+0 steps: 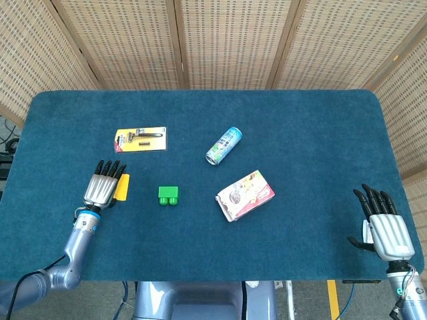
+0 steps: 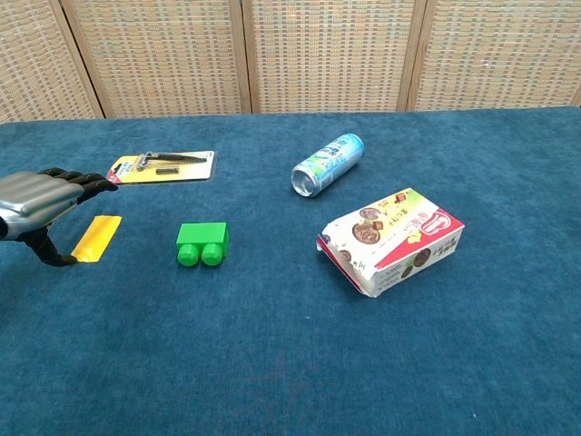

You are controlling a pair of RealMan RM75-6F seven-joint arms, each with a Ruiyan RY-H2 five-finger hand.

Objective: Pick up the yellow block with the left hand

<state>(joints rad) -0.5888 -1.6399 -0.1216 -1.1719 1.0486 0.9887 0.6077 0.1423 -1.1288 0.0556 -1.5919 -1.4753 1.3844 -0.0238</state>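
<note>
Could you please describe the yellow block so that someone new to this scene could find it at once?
On the blue table, look to the left side, below the razor pack and left of the green brick. The yellow block lies flat beside the left robot hand: the only plain yellow strip, thin, unprinted and studless.

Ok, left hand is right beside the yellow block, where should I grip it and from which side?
Judging by shape, pinch the yellow block across its narrow width, coming from above. It lies flat and thin on the table, long axis pointing away from the robot, so the long edges are the only graspable faces. The left hand is open at table level at its left edge.
</note>
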